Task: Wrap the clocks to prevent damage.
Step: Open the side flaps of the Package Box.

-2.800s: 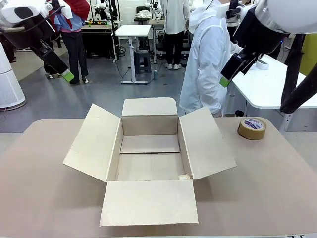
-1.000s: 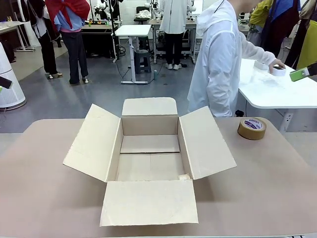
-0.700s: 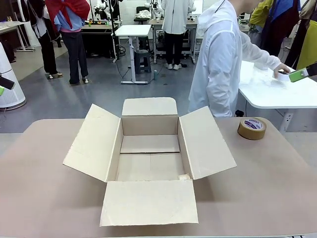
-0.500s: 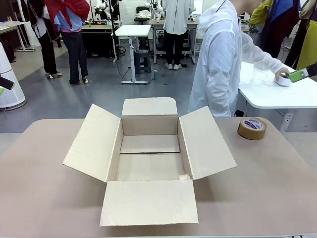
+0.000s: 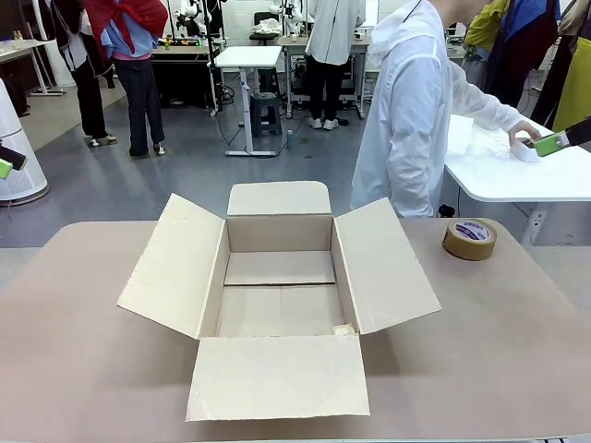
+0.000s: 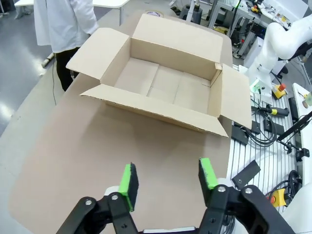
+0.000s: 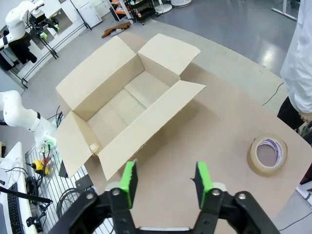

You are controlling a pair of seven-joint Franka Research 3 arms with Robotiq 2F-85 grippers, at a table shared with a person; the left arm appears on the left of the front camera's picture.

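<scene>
Below the left gripper (image 6: 168,174) and right gripper (image 7: 165,179), both with jaws apart, the carton (image 6: 170,53) lies empty. Beyond the right jaws, a white item (image 5: 526,152) has now been reached by a hand (image 5: 523,134); whether it is the clocks cannot be told.

front cam at the near edge facing across the table (image 5: 517,351), both wrist cams high up tilted down, all sharing the carton (image 5: 277,309)

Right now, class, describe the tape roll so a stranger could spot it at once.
On the brown table sits a big open cardboard carton. To its right, near the far edge, lies the tape roll: a small tan ring, round where the carton is boxy.
</scene>
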